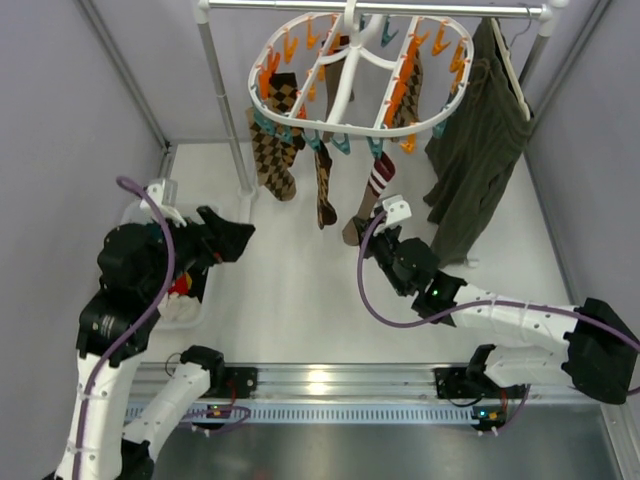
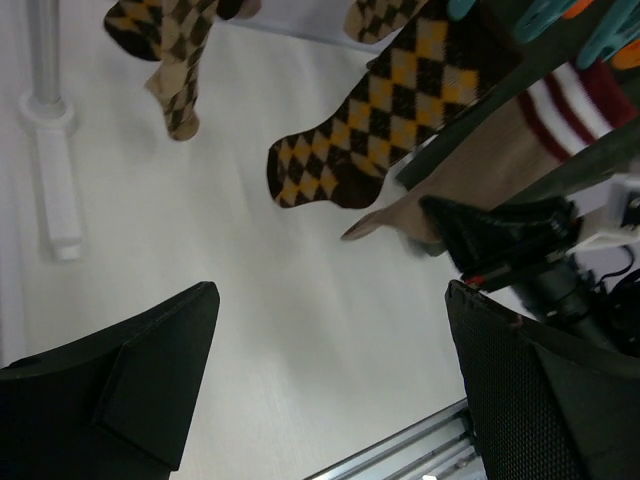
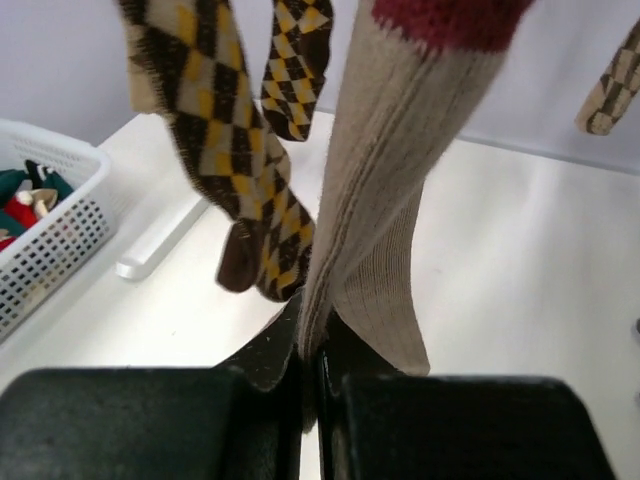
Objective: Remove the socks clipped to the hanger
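White table (image 1: 300, 300): bears everything below.
- White rail stand (image 1: 225, 100): at the far side; its bar carries the two hung items.
- Dark olive garment (image 1: 475, 150): on a thin hanger at the right of the bar, just beside the drying rack.
- Oval drying hanger (image 1: 341, 92): white plastic with cross bars, hooked on the bar; orange and teal clips around the rim.
- Socks, all clipped and hanging down:
  - wide argyle sock (image 1: 275, 150), left;
  - narrow argyle sock (image 1: 325, 190), middle;
  - beige ribbed sock with red-white stripes (image 1: 378, 185), right of middle;
  - a further argyle sock (image 1: 405, 95) at the rim behind.
- White perforated basket (image 3: 60, 235): on the table at the left, under the left arm. Contents: small teal, red and tan soft items, too cramped to identify.
- Right gripper (image 3: 310, 370): clenched on the lower foot of the striped sock, cloth pinched between the pads.
- Left gripper (image 2: 330, 330): fingers spread wide, nothing between them; the argyle socks hang well apart beyond it.
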`<state>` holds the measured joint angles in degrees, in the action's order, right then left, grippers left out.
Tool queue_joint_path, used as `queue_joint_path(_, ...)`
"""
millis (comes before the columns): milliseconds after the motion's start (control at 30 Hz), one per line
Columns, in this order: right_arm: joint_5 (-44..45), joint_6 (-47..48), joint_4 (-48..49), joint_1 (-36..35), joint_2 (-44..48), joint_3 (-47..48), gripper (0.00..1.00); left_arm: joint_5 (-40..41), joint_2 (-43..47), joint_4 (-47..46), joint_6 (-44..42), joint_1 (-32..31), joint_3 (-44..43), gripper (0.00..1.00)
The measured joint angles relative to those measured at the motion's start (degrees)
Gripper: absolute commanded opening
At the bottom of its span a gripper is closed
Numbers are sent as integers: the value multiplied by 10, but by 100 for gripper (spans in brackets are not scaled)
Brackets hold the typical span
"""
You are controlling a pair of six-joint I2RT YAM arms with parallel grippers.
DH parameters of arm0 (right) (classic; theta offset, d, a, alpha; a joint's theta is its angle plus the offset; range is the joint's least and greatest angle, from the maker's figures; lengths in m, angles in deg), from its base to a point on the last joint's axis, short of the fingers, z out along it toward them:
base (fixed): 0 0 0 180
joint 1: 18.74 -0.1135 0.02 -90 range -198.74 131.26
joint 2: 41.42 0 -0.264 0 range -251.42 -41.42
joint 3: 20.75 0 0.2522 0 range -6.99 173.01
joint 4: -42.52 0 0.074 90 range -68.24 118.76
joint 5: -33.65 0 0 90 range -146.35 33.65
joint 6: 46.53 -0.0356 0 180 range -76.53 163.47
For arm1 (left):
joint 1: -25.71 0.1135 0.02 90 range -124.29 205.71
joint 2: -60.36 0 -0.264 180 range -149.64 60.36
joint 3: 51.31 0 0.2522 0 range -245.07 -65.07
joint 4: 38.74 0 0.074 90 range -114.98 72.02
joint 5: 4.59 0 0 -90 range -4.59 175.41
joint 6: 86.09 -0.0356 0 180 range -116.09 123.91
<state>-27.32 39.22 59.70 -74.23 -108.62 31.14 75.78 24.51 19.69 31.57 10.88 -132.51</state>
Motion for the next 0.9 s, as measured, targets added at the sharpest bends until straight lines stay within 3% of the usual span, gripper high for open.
queue_joint_path(267, 42, 9, 24, -80, -23, 2, 0, -65, -120, -65, 24, 0, -133, 99)
queue_joint_path(467, 51, 10, 33, -119, -33, 3, 0, -112, -159, -160, 42, -14, -155, 99)
queue_joint_path(567, 54, 5, 36, -123, -33, 3, 0, -97, -193, -198, 35, -70, -168, 98)
queue_joint_path(767, 47, 0, 33, -123, -6, 2, 0, 12, -281, -251, -41, -266, -177, 97)
queue_joint_path(900, 37, -2, 31, -123, 38, -8, 0, 56, -317, -282, -76, -298, -160, 97)
